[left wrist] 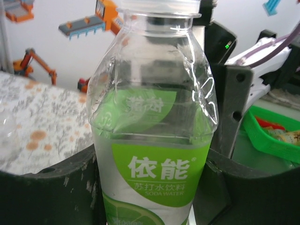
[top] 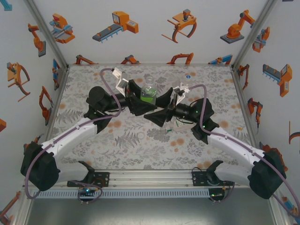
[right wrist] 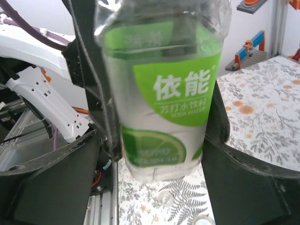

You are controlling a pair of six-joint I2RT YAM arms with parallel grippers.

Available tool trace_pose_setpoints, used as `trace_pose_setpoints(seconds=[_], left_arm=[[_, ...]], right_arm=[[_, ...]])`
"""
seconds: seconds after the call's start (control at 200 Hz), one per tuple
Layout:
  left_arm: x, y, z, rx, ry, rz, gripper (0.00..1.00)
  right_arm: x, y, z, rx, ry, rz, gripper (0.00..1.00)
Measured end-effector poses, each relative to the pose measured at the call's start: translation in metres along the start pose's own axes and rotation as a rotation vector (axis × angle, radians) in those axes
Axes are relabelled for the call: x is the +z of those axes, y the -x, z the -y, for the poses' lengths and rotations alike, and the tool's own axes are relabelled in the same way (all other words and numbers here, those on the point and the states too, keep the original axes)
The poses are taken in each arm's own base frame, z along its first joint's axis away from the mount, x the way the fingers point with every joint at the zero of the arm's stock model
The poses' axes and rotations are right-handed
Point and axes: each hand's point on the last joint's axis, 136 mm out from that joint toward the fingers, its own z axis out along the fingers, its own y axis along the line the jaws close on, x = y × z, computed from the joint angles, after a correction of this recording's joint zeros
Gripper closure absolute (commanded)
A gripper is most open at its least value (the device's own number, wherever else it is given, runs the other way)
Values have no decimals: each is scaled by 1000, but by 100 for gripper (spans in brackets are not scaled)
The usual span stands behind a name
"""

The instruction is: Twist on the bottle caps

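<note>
You have both arms meeting over the middle of the surface [top: 117, 145], with the labelled bottle [top: 149, 93] held between them, its base lifted off the floral pattern. Your left end effector [left wrist: 150, 197] is clamped on the bottle's lower body, its dark fingers [left wrist: 51, 187] pressing in on either side of the green-and-white label. A white cap [left wrist: 157, 5] sits on the neck at the top of the left wrist view; how far it is threaded you cannot tell. Your right end effector [right wrist: 157, 159] brackets the same bottle from the opposite side. One of its fingers [right wrist: 218, 122] is at the label's edge and the other stands a little off, so you cannot tell whether it grips. Below the bottle a loose cap [right wrist: 165, 199] lies on the surface, and a clear bottle with a blue cap [top: 192, 74] stands near the far edge.
</note>
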Motion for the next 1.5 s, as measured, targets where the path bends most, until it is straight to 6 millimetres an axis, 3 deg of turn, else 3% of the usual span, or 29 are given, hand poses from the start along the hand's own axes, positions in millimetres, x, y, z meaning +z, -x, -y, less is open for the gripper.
trace_pose_setpoints(seconds=[0.18,0.29,0.416,0.581,0.701,0.866,1.001,1.257,1.502], left_arm=[[-39,8,-27,25,202,-45,72],[-67,16,-45,35,332,-73,76],[-96,22,-57,28,428,-98,84],[-131,28,-68,-11,507,-107,94],[-146,32,-71,-29,541,-110,94],[-168,42,-70,-11,604,-98,93],[-176,43,-72,4,650,-111,93],[-189,37,-76,13,740,-139,92],[-197,40,-80,18,806,-150,92]], right_arm=[[-21,-16,2,16,-113,-84,27],[-30,-38,16,62,-238,-192,32],[-30,-81,31,150,-378,-361,37],[-12,-144,30,221,-473,-586,42],[12,-181,24,213,-509,-727,43],[56,-215,15,185,-511,-855,50],[78,-245,23,181,-550,-960,52],[82,-297,36,183,-595,-1113,55],[83,-327,36,175,-598,-1188,60]])
